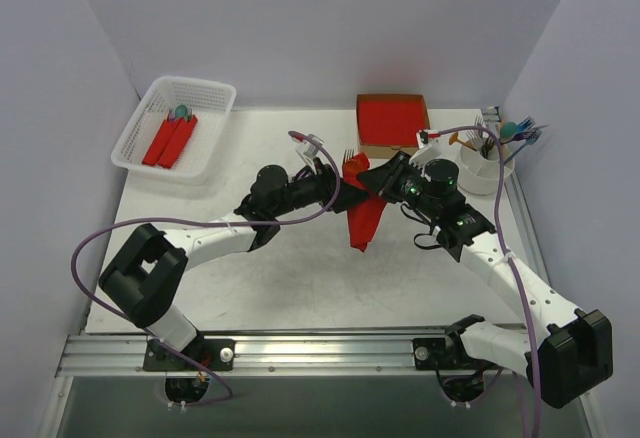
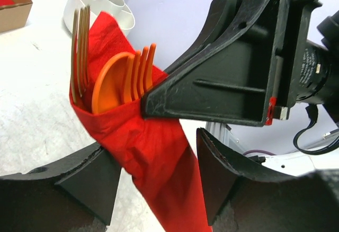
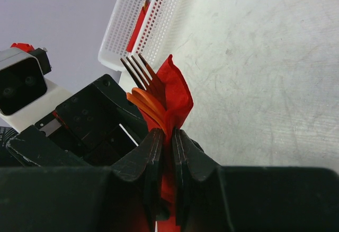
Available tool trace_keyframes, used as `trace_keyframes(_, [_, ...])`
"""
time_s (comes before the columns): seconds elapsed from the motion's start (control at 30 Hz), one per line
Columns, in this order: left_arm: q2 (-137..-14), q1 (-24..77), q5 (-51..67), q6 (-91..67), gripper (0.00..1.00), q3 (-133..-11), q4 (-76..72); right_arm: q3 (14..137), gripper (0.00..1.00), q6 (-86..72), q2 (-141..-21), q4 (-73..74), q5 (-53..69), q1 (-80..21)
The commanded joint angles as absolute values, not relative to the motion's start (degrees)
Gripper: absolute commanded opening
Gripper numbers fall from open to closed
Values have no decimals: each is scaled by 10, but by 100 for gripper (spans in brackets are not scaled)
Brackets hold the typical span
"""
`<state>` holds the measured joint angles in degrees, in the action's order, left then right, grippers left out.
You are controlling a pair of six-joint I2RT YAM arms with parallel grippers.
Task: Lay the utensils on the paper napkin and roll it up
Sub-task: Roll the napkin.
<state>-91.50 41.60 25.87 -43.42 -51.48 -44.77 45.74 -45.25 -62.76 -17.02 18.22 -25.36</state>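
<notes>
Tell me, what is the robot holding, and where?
The right gripper pinches the napkin roll near its top, below the utensil heads. The left gripper is open around it.

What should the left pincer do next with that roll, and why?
Probably close the left pincer on the red napkin roll. It stands open astride the roll, while the right pincer is shut on the roll's upper part, just below the utensils poking out. A second grip lower down would likely steady the loose tail.
</notes>
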Motion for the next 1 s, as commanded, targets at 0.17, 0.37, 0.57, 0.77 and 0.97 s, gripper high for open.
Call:
trace_keyframes(0.17, [-925, 415, 279, -444, 47, -546, -499, 454, 0, -460, -605, -209, 174, -260])
trace_keyframes(0.37, [-928, 415, 282, -447, 35, -546, -506, 454, 0, -459, -606, -210, 172, -262])
trace_keyframes(0.57, [-932, 414, 294, -454, 17, -550, -516, 451, 0, -454, -604, -207, 171, -263])
trace_keyframes(0.77, [-939, 409, 311, -474, 2, -550, -530, 453, 1, -442, -606, -201, 173, -262])
trace_keyframes(0.97, [-947, 397, 335, -499, 2, -541, -558, 458, 35, -421, -592, -190, 163, -261])
